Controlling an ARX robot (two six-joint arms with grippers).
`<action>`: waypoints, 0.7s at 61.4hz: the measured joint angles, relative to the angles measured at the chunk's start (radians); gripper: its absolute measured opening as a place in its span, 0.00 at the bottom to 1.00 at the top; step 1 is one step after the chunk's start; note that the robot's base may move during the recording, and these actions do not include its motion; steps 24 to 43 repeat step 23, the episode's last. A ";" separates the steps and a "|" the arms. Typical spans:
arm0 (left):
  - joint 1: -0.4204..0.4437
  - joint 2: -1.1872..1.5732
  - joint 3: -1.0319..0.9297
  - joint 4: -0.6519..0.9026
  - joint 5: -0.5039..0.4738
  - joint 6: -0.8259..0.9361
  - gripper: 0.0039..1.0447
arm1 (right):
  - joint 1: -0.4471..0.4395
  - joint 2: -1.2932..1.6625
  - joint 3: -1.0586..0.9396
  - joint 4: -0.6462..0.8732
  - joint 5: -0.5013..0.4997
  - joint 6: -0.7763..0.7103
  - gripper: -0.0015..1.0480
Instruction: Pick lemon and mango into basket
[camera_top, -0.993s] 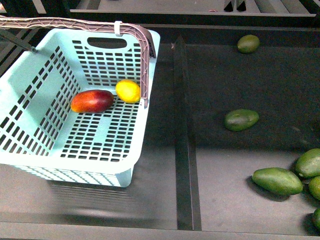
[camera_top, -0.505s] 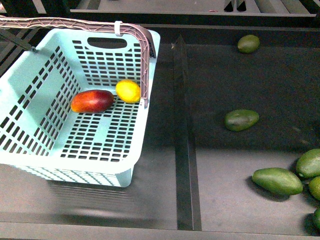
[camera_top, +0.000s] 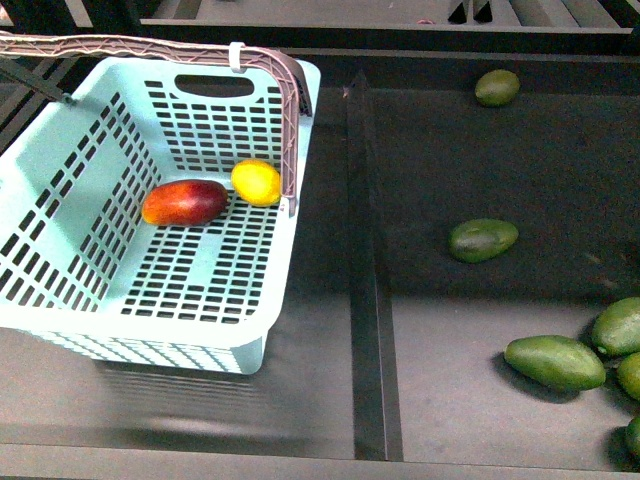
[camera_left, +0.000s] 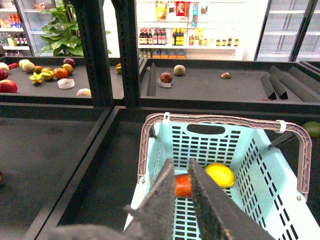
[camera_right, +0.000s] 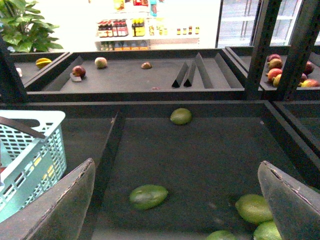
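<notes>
Nothing has shifted over the last second — my left pincer (camera_left: 182, 200), nearly pressed together and seemingly empty, hovers on the near side of the basket (camera_left: 265, 200), where mango (camera_left: 183, 185) and lemon (camera_left: 219, 175) already lie just beyond its tips, while the right pincer (camera_right: 180, 200) stands spread wide — so I judge the task done.

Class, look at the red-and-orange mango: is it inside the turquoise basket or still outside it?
Inside. The mango lies on the basket's slotted floor beside the lemon.
</notes>
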 joint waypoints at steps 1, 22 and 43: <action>0.000 0.000 0.000 0.000 0.000 0.000 0.39 | 0.000 0.000 0.000 0.000 0.000 0.000 0.92; 0.000 0.000 0.000 0.000 0.000 0.002 0.94 | 0.000 0.000 0.000 0.000 0.000 0.000 0.92; 0.000 0.000 0.000 0.000 0.000 0.002 0.94 | 0.000 0.000 0.000 0.000 0.000 0.000 0.92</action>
